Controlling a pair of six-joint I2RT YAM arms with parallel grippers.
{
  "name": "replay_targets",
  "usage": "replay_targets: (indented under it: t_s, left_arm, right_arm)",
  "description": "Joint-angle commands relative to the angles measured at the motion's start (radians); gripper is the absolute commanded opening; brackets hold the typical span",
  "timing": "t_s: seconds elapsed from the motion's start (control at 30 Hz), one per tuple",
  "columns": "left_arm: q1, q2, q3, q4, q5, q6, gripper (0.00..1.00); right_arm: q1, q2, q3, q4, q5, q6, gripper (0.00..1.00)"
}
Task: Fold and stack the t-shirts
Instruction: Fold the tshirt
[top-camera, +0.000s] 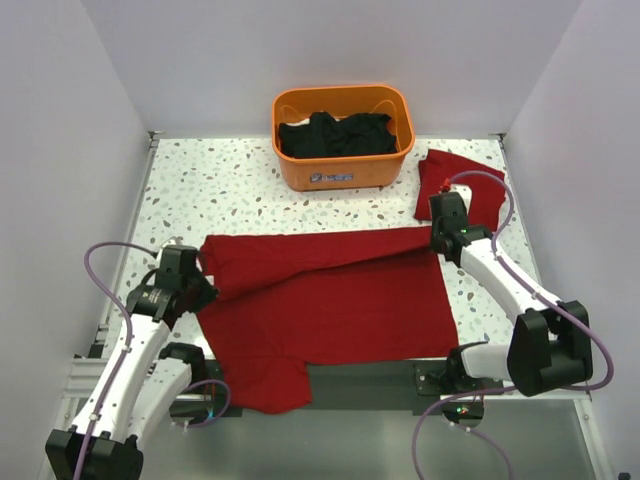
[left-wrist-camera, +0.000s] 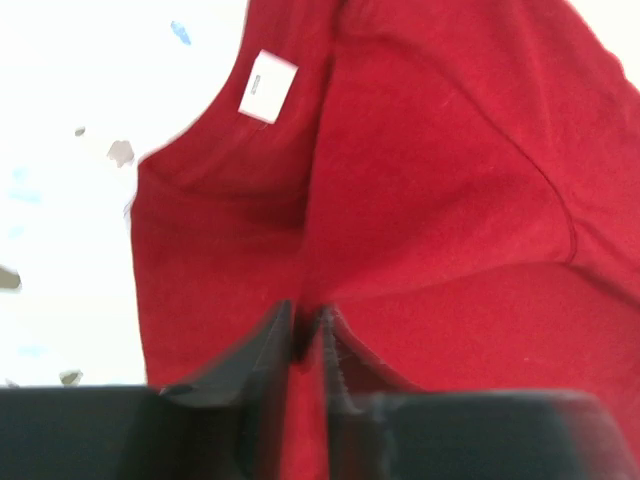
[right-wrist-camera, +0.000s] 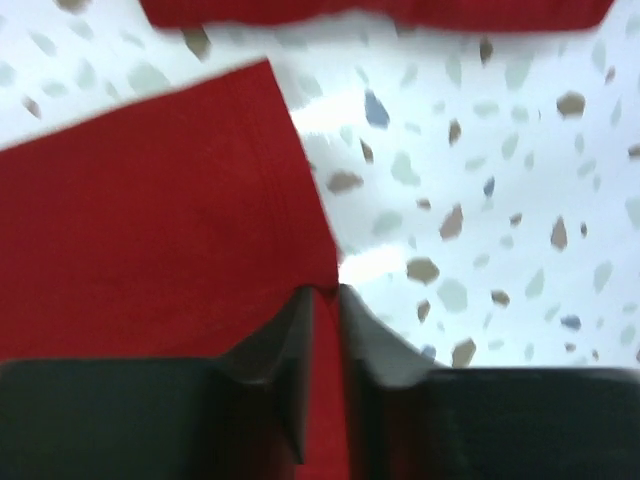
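Observation:
A dark-red t-shirt (top-camera: 330, 295) lies spread across the table middle, its far long edge folded partway over toward the near side. My left gripper (top-camera: 198, 272) is shut on the shirt's left end; the left wrist view shows cloth (left-wrist-camera: 440, 190) pinched between the fingers and the white neck label (left-wrist-camera: 267, 86) beyond. My right gripper (top-camera: 437, 238) is shut on the shirt's right far corner; the right wrist view shows the hem (right-wrist-camera: 150, 240) in the jaws. A second dark-red shirt (top-camera: 462, 183), folded, lies at the far right, and shows in the right wrist view (right-wrist-camera: 380, 10).
An orange basket (top-camera: 344, 168) holding dark clothes (top-camera: 335, 133) stands at the far middle. One sleeve (top-camera: 265, 385) hangs over the table's near edge. White walls close in left, right and behind.

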Motion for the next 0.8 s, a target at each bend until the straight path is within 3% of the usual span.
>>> replay_targets:
  t_s: [0.0,0.07,0.1,0.17,0.2,0.27,0.43,0.57,0.77]
  left_arm:
    - [0.001,-0.021,-0.013,-0.066,0.003,-0.034,0.29]
    - [0.001,-0.031,-0.001,-0.093,-0.005,-0.041,0.43]
    - [0.001,-0.041,0.01,-0.101,-0.01,-0.041,0.7]
    - [0.001,-0.044,0.057,-0.124,-0.036,-0.043,0.95]
    - [0.001,-0.043,0.079,-0.126,-0.043,-0.038,1.0]
    - [0.001,-0.031,0.14,-0.109,-0.048,-0.022,1.0]
    - [0.001,0.081,0.189,0.043,0.028,0.018,1.0]
    - [0.001,0.233,0.18,0.276,0.104,0.066,1.0]
    - [0.001,0.53,0.188,0.488,0.181,0.104,1.0]
  right_arm:
    - [-0.007,-0.016,-0.014,-0.23,0.034,0.225,0.25]
    - [-0.007,-0.023,-0.022,-0.289,0.005,0.254,0.4]
    - [-0.007,-0.031,-0.022,-0.306,-0.001,0.259,0.64]
    - [-0.006,-0.071,-0.005,-0.334,-0.031,0.241,0.99]
    - [-0.007,-0.086,0.007,-0.336,-0.038,0.233,0.99]
    - [-0.006,-0.13,0.03,-0.307,-0.067,0.205,0.99]
    - [-0.006,-0.135,0.062,-0.149,-0.349,0.116,0.99]
    - [0.005,-0.039,0.084,-0.015,-0.472,0.096,0.99]
    - [0.065,0.217,0.176,0.034,-0.44,0.098,0.99]
